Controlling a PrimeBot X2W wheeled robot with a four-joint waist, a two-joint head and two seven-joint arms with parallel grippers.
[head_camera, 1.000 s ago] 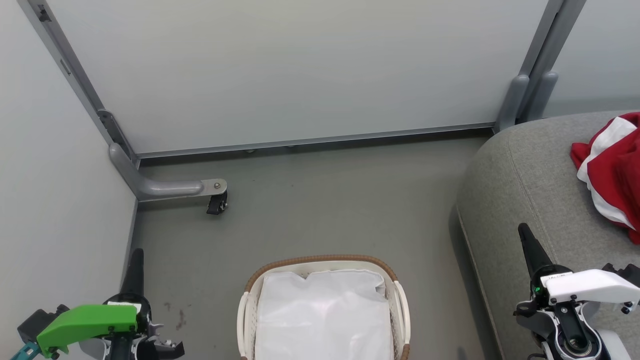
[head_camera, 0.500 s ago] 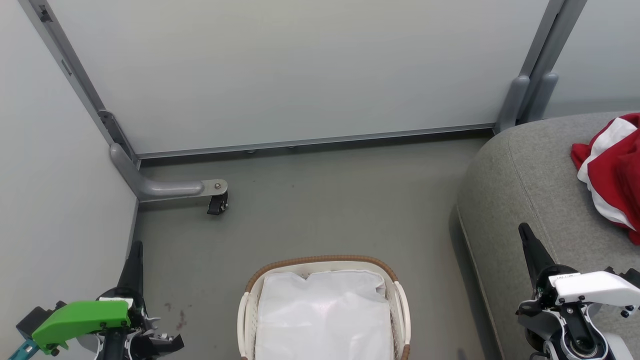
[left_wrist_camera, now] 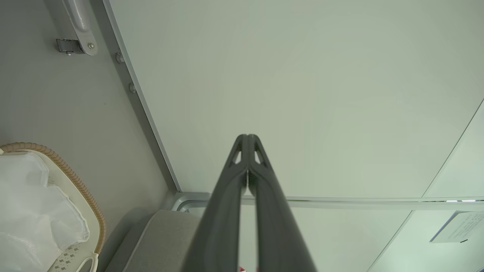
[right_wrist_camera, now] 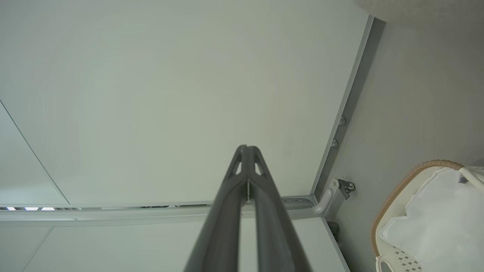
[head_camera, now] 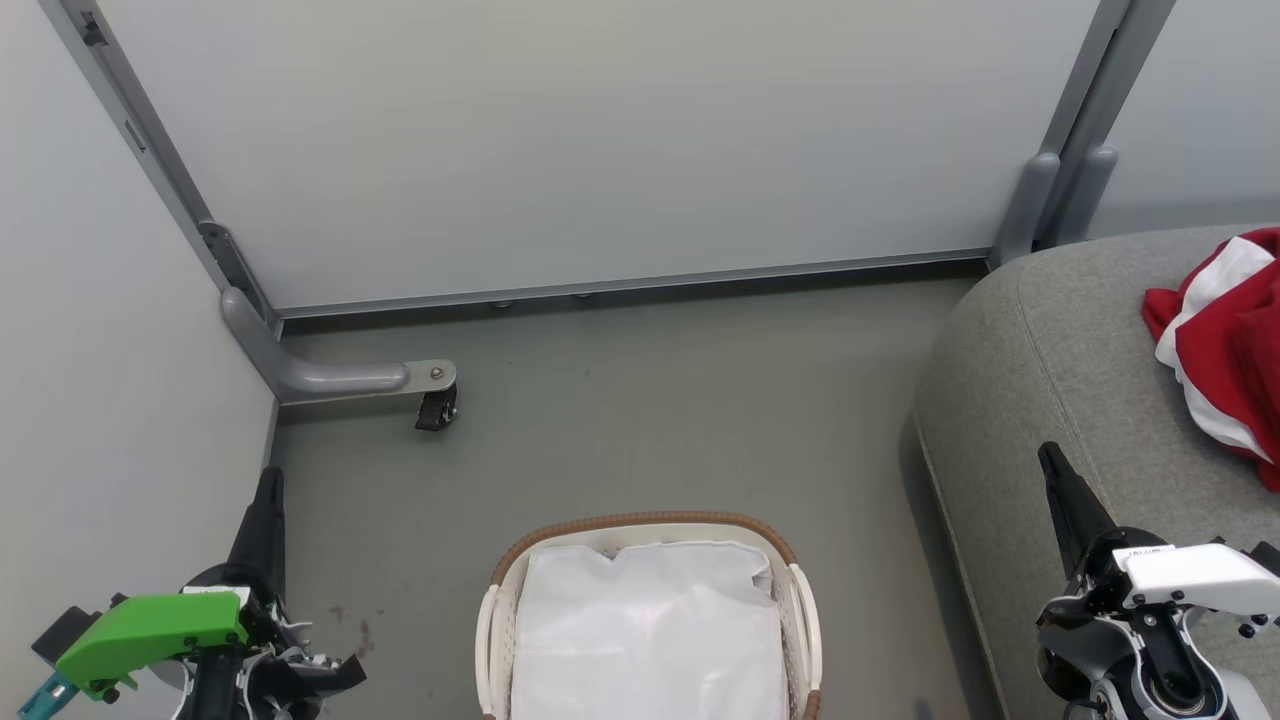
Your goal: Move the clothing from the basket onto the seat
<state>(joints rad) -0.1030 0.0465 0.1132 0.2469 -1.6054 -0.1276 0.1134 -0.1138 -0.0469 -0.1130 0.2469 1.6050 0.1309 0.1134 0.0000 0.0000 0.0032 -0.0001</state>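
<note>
Head view: we see the basket (head_camera: 648, 521) with its white liner (head_camera: 645, 630), and the red-and-white clothing (head_camera: 1225, 345) lies crumpled on the grey seat (head_camera: 1040, 360), well to the basket's right.
We hold our left gripper (head_camera: 269, 480) to the left of the basket and our right gripper (head_camera: 1050, 458) to its right, seen against the seat. Both have their fingers pressed together and grip nothing. Beyond the basket, to its left, a small black caster (head_camera: 436, 410) rests on the floor under a partition's grey foot.

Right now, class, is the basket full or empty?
Empty of clothes: the basket shows its white liner; the red clothing lies on the couch.
</note>
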